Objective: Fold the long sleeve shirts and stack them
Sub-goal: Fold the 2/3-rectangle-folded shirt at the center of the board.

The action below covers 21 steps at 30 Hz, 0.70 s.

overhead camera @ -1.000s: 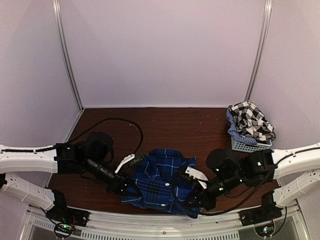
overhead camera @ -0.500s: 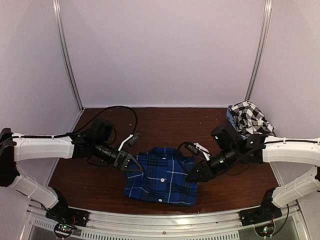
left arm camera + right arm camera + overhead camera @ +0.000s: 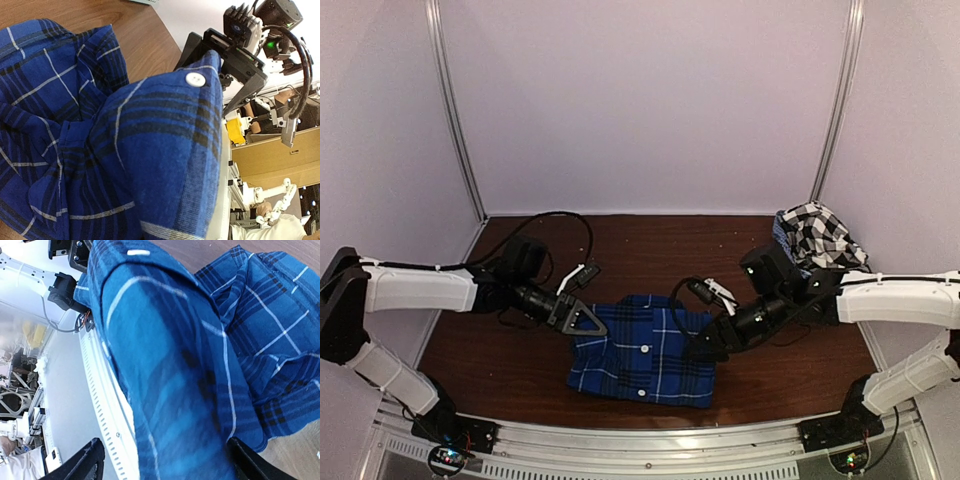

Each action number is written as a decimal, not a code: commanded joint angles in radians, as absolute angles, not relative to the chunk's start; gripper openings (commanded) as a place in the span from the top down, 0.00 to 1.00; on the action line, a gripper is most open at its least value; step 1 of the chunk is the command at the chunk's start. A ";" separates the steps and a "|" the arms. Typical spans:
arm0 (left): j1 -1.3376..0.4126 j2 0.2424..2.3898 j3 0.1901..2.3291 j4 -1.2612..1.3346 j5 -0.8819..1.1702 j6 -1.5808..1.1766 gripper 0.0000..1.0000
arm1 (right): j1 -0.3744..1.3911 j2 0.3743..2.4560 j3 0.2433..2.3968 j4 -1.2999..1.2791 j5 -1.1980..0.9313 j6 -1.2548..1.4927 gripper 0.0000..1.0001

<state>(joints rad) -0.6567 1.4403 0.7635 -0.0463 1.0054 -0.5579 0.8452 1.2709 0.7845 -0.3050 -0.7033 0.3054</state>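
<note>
The royal-blue plaid shirt [image 3: 642, 352] lies folded into a rough rectangle on the brown table, white buttons up. My left gripper [image 3: 586, 322] sits at its back left corner, shut on the shirt's edge. In the left wrist view the blue plaid shirt [image 3: 150, 150] bulges up and hides the fingers. My right gripper [image 3: 704, 349] is at the shirt's right edge. Its fingers [image 3: 93, 459] stand wide apart in the right wrist view, open, with a fold of the blue cloth [image 3: 175, 390] lying loose between them. The black-and-white checked shirt [image 3: 823, 240] is heaped at the back right.
A small pale mesh basket [image 3: 810, 291] holds the checked shirt near the right wall. Black cables [image 3: 560, 225] loop over the table behind the left arm. A white slotted rail [image 3: 650, 440] runs along the near edge. Walls close in the back and sides.
Both grippers carried the shirt's near edge back from the table's front, laying it over into a flatter fold. The right gripper then opened and let go of the cloth; the left stayed shut.
</note>
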 commanded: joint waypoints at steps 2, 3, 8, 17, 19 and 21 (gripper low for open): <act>-0.643 1.477 0.792 0.048 1.072 -0.556 1.00 | 0.841 1.345 0.773 -0.194 -0.696 0.261 0.14; -0.637 1.481 0.795 0.055 1.077 -0.557 1.00 | 0.841 1.359 0.773 -0.182 -0.695 0.256 0.15; -0.597 1.511 0.817 0.065 1.095 -0.564 1.00 | 0.836 1.417 0.783 -0.128 -0.744 0.247 0.30; -0.540 1.635 0.910 0.065 1.111 -0.563 0.96 | 0.728 1.493 0.827 -0.062 -0.858 0.290 0.86; -0.520 1.666 0.933 0.064 1.112 -0.562 0.91 | 0.690 1.514 0.834 -0.038 -0.887 0.312 0.92; -0.501 1.696 0.958 0.062 1.108 -0.564 0.82 | 0.659 1.539 0.842 -0.025 -0.907 0.323 0.95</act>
<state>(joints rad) -0.5446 1.6527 0.8982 0.0090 1.0885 -0.5671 0.7185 1.5036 0.8047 -0.0921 -0.8379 0.2897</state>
